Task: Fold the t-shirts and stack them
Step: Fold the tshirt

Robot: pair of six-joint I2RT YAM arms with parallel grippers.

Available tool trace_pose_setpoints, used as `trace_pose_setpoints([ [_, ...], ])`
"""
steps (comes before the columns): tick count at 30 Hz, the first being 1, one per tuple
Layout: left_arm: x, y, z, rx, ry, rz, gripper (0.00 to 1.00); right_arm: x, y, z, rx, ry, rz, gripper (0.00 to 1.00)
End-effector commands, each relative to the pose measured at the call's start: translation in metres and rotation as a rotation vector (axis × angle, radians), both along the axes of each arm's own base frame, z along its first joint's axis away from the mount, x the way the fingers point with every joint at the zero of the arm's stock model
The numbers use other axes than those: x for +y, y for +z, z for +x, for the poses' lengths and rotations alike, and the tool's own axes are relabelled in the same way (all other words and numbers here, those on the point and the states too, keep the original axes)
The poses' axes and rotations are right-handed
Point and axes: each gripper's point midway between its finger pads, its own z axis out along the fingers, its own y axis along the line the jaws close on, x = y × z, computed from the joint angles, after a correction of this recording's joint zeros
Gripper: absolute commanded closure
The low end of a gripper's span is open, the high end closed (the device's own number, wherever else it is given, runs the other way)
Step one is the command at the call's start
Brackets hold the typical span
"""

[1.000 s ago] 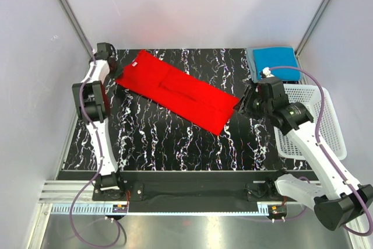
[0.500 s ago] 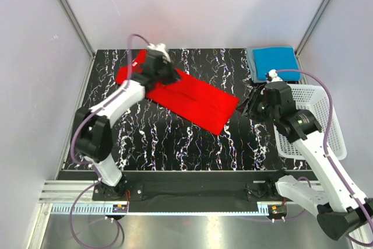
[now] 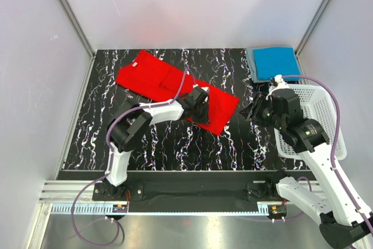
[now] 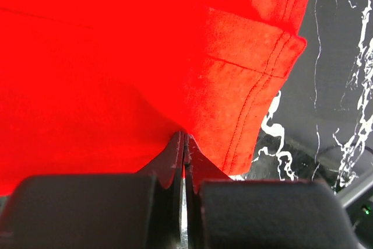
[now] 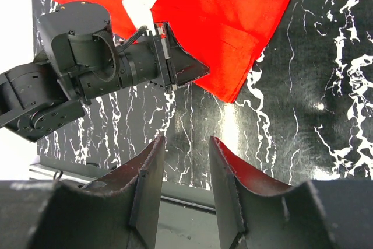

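Overhead: shows a black marbled table (image 3: 151, 138) inside white walls, a red t-shirt (image 3: 151, 74) spread diagonally with its sides folded in, and a folded blue t-shirt (image 3: 274, 62) at the far right corner, likely the start of the stack.

Left wrist: shows the left gripper (image 4: 184, 138) clenched, tips against the red hem; cannot tell whether cloth is pinched.

Right wrist: shows the right gripper (image 5: 185, 141) parted and empty near the basket, away from the red shirt.
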Motion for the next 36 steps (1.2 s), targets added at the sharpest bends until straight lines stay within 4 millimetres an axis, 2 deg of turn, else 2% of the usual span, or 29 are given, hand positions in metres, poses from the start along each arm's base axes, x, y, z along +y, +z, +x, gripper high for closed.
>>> trace_pose_setpoints([
  [1, 0.004, 0.001, 0.004, -0.027, 0.042, 0.027, 1.00, -0.002, 0.005, -0.003, -0.017, 0.003, 0.001, 0.56],
  [5, 0.026, -0.001, -0.021, -0.026, 0.056, 0.076, 1.00, -0.002, 0.001, 0.001, -0.008, -0.005, -0.011, 0.54],
  [6, 0.041, -0.013, -0.037, -0.005, 0.052, 0.111, 1.00, -0.002, 0.000, 0.002, -0.002, -0.005, -0.013, 0.52],
  [7, 0.045, -0.003, -0.047, -0.015, 0.054, 0.101, 1.00, 0.001, -0.005, 0.008, 0.013, -0.005, -0.018, 0.52],
  [8, 0.052, -0.004, -0.055, -0.009, 0.061, 0.106, 1.00, 0.003, -0.008, 0.010, 0.022, 0.002, -0.019, 0.51],
  [9, 0.069, -0.009, -0.073, 0.018, 0.078, 0.113, 1.00, 0.006, -0.011, 0.012, 0.035, 0.012, -0.017, 0.51],
  [10, 0.074, -0.011, -0.083, 0.028, 0.078, 0.108, 1.00, 0.014, -0.016, 0.017, 0.059, 0.035, -0.011, 0.51],
  [11, 0.093, -0.015, -0.100, 0.051, 0.109, 0.117, 1.00, 0.018, -0.025, 0.022, 0.091, 0.044, -0.021, 0.51],
  [12, 0.103, -0.018, -0.107, 0.059, 0.125, 0.125, 1.00, 0.019, -0.023, 0.024, 0.082, 0.051, -0.016, 0.51],
  [14, 0.124, -0.022, -0.124, 0.080, 0.152, 0.146, 1.00, 0.027, -0.033, 0.034, 0.108, 0.072, -0.022, 0.51],
  [15, 0.144, -0.031, -0.135, 0.086, 0.177, 0.192, 1.00, 0.029, -0.039, 0.037, 0.122, 0.080, -0.028, 0.51],
  [16, 0.149, -0.019, -0.136, 0.062, 0.204, 0.165, 1.00, 0.035, -0.053, 0.043, 0.153, 0.101, -0.034, 0.51],
  [18, 0.168, -0.015, -0.145, 0.059, 0.228, 0.204, 0.99, 0.042, -0.070, 0.046, 0.185, 0.152, -0.051, 0.50],
  [19, 0.168, 0.003, -0.141, 0.014, 0.230, 0.169, 0.93, 0.052, -0.088, 0.046, 0.220, 0.205, -0.040, 0.50],
  [20, 0.176, 0.009, -0.140, -0.006, 0.240, 0.196, 0.86, 0.056, -0.097, 0.046, 0.232, 0.233, -0.036, 0.50],
  [21, 0.171, 0.029, -0.131, -0.045, 0.250, 0.167, 0.83, 0.060, -0.106, 0.045, 0.249, 0.256, -0.029, 0.49],
  [22, 0.173, 0.045, -0.121, -0.090, 0.252, 0.153, 0.78, 0.064, -0.125, 0.043, 0.283, 0.283, -0.022, 0.48],
  [23, 0.179, 0.055, -0.114, -0.111, 0.268, 0.167, 0.76, 0.066, -0.134, 0.041, 0.305, 0.292, -0.023, 0.48],
  [24, 0.176, 0.075, -0.098, -0.155, 0.269, 0.147, 0.75, 0.065, -0.153, 0.040, 0.353, 0.296, -0.037, 0.48],
  [25, 0.186, 0.083, -0.080, -0.168, 0.316, 0.145, 0.73, 0.067, -0.163, 0.036, 0.383, 0.316, -0.034, 0.48],
  [27, 0.191, 0.095, -0.052, -0.184, 0.328, 0.133, 0.71, 0.070, -0.183, 0.031, 0.443, 0.336, -0.036, 0.48],
  [28, 0.209, 0.097, -0.031, -0.180, 0.396, 0.133, 0.72, 0.073, -0.189, 0.027, 0.457, 0.357, -0.019, 0.48],
  [30, 0.219, 0.105, 0.002, -0.198, 0.408, 0.141, 0.72, 0.073, -0.198, 0.023, 0.473, 0.377, -0.030, 0.47],
  [31, 0.239, 0.107, 0.020, -0.209, 0.474, 0.166, 0.70, 0.069, -0.203, 0.022, 0.479, 0.368, -0.048, 0.47],
  [32, 0.250, 0.118, 0.041, -0.248, 0.519, 0.187, 0.69, 0.068, -0.206, 0.021, 0.485, 0.371, -0.058, 0.46],
  [33, 0.259, 0.106, 0.055, -0.228, 0.531, 0.224, 0.69, 0.066, -0.212, 0.019, 0.498, 0.376, -0.071, 0.46],
  [34, 0.279, 0.104, 0.070, -0.219, 0.587, 0.236, 0.69, 0.066, -0.214, 0.018, 0.509, 0.384, -0.071, 0.46],
  [35, 0.283, 0.103, 0.081, -0.203, 0.590, 0.216, 0.70, 0.067, -0.217, 0.016, 0.519, 0.393, -0.072, 0.46],
  [36, 0.289, 0.098, 0.099, -0.192, 0.608, 0.219, 0.70, 0.067, -0.219, 0.015, 0.519, 0.405, -0.075, 0.46],
])
